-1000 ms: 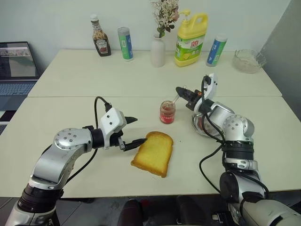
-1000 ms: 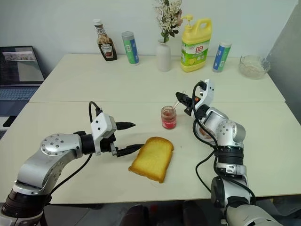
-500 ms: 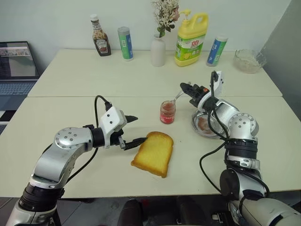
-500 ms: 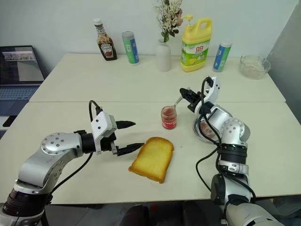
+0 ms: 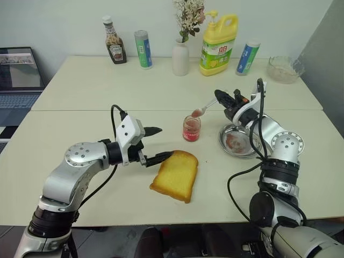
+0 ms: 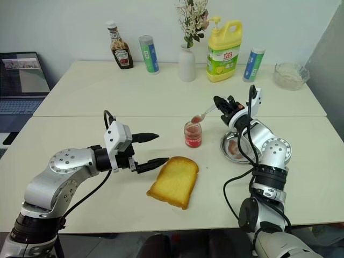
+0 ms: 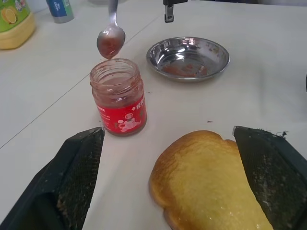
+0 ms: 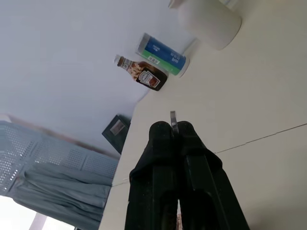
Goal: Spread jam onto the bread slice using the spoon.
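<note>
Silver metal spoon (image 5: pixel 204 109) pinched in right gripper (image 5: pixel 223 99), jam-loaded bowl above small glass jam jar (image 5: pixel 191 128); golden square bread slice (image 5: pixel 175 174) lies nearer, beside wide-open left gripper (image 5: pixel 154 145).

Golden-yellow bread slice (image 5: pixel 175 174), dark red jam (image 5: pixel 191 128) with red label, shiny silver spoon (image 5: pixel 203 109).

The small shiny silver metal spoon (image 7: pixel 111 36) carries a wet red smear. The short clear glass jar of dark red jam (image 7: pixel 118 97) wears a glossy red label. The thick golden-yellow bread slice (image 7: pixel 211 184) looks moist and faintly glistening. The round steel dish (image 7: pixel 188 57) is mirror-bright. The cream table (image 5: pixel 97 86) is smooth and matt.
</note>
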Controlling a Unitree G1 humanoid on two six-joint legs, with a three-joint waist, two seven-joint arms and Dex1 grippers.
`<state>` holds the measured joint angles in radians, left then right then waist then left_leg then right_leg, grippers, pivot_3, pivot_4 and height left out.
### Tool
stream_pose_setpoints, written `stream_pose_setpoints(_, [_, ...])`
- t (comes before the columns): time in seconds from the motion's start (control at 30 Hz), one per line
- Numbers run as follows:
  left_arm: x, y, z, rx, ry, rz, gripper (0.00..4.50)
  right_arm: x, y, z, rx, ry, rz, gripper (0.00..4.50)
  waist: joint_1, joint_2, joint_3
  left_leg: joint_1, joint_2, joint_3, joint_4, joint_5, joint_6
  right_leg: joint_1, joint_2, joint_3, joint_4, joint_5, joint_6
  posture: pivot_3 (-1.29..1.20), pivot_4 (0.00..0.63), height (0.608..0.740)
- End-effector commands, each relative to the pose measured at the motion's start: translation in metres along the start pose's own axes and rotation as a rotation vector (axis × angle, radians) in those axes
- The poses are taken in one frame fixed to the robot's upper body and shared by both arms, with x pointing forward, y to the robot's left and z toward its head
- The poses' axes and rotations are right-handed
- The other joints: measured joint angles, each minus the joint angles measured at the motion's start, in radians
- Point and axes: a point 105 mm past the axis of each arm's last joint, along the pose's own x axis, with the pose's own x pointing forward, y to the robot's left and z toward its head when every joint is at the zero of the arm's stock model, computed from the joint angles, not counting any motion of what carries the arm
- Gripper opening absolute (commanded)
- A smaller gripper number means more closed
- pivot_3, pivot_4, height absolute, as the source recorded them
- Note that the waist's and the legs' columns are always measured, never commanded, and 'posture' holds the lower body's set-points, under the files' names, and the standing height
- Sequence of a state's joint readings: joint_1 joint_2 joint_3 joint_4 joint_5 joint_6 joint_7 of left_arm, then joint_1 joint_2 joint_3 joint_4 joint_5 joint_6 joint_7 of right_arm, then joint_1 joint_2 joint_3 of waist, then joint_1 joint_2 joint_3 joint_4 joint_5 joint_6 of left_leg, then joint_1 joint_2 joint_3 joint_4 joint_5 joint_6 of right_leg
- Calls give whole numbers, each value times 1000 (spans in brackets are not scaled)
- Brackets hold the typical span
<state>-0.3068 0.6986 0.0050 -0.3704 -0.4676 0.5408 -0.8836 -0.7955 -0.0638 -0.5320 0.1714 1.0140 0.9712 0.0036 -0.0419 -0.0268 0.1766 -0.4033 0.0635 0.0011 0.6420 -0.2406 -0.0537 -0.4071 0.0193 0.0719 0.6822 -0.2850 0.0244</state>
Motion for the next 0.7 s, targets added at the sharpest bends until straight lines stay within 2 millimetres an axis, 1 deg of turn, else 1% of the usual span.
stream_pose_setpoints(0.03, [-1,5,10,11,-41,15,4500,-2,17,10,-2,-41,58,31,0,0,0,0,0,0,0,0,0,0,0,0,0,0,0,0,150,740])
stream_pose_setpoints(0.13, [1,6,11,4,-51,13,4500,-2,16,8,-7,-32,55,31,0,0,0,0,0,0,0,0,0,0,0,0,0,0,0,0,150,740])
stream_pose_setpoints(0.27, [3,6,12,3,-58,8,4500,-4,21,8,-19,-30,77,31,0,0,0,0,0,0,0,0,0,0,0,0,-1,0,0,0,150,740])
stream_pose_setpoints(0.37, [1,0,15,11,-59,-47,4500,-13,48,4,-101,4,165,31,0,0,0,0,0,0,0,0,0,0,0,0,-1,0,0,0,150,740])
stream_pose_setpoints(0.4, [-1,0,17,12,-62,-54,4500,-15,54,3,-112,8,181,31,0,0,0,-1,0,0,0,0,0,-1,0,0,-1,0,0,0,150,740])
stream_pose_setpoints(0.53, [-21,-1,19,31,-42,-59,4500,-27,74,-6,-141,45,246,31,-5,0,0,-4,1,-1,0,0,0,-3,0,-1,0,0,0,0,150,740])
stream_pose_setpoints(0.63, [-44,-11,16,48,-27,-66,4500,-40,87,-37,-212,156,305,31,-13,0,0,-4,1,-1,-2,0,0,-4,0,0,-1,0,0,0,150,740])
stream_pose_setpoints(0.7, [-52,-16,14,43,-15,-79,4500,-45,90,-47,-221,188,322,31,-16,1,0,-4,1,-1,-2,0,0,-5,0,0,-2,-1,0,0,150,740])
